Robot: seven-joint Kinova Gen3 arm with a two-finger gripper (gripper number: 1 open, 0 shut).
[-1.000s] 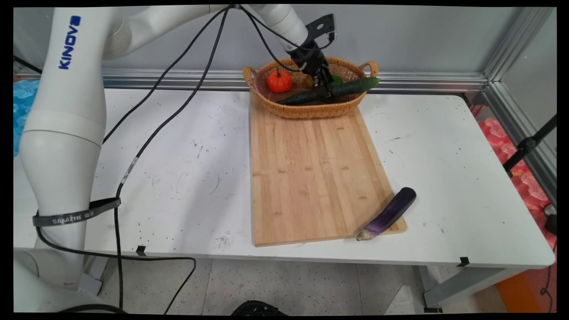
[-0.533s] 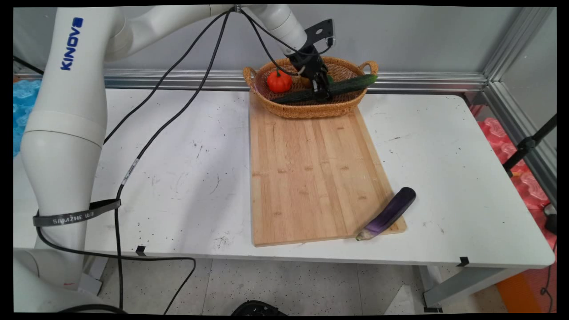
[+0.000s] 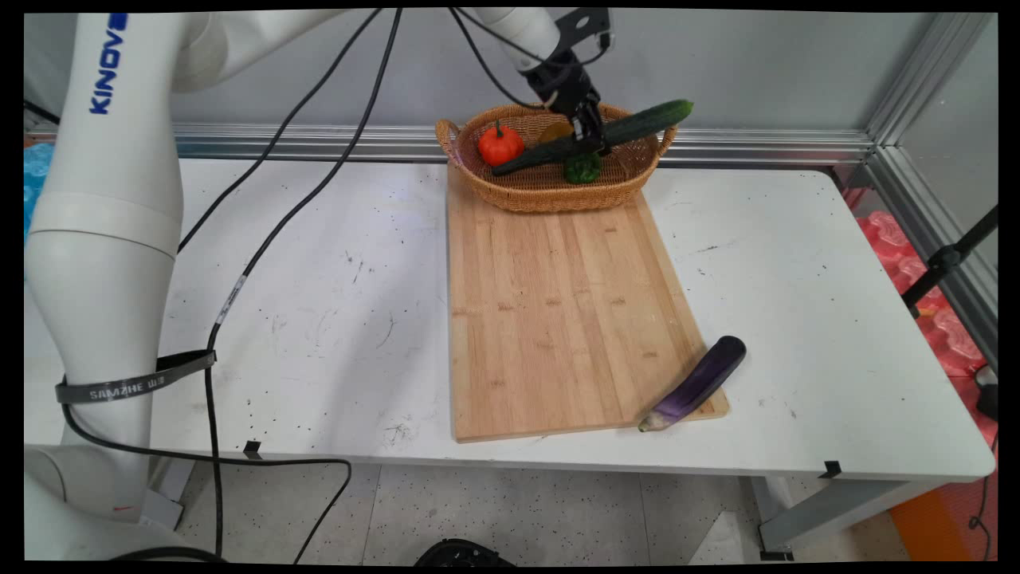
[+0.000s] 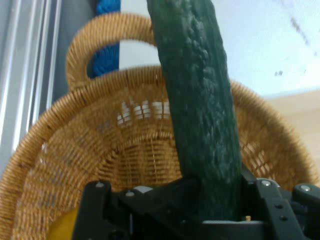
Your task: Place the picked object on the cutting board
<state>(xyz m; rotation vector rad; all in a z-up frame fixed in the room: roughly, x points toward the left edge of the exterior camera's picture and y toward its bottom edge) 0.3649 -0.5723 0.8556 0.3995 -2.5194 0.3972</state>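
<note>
My gripper (image 3: 594,142) is shut on a long dark green cucumber (image 3: 637,125), held near its middle and lifted above the wicker basket (image 3: 550,195) at the table's back. The cucumber tilts, its right end higher than the basket's right handle. In the hand view the cucumber (image 4: 200,110) runs up from between the gripper (image 4: 212,200) and crosses the basket's rim (image 4: 60,135). Inside the basket lie a small orange pumpkin (image 3: 500,146), a green pepper (image 3: 582,167) and a yellowish item (image 3: 555,131) partly hidden by the cucumber.
A wooden cutting board (image 3: 558,311) lies in front of the basket. A purple eggplant (image 3: 695,383) rests across the board's near right corner. Black cables (image 3: 263,239) hang over the table's left side.
The gripper has risen with the cucumber, lifting it out of the basket and tilting its right end up. The green pepper beneath is now uncovered.
</note>
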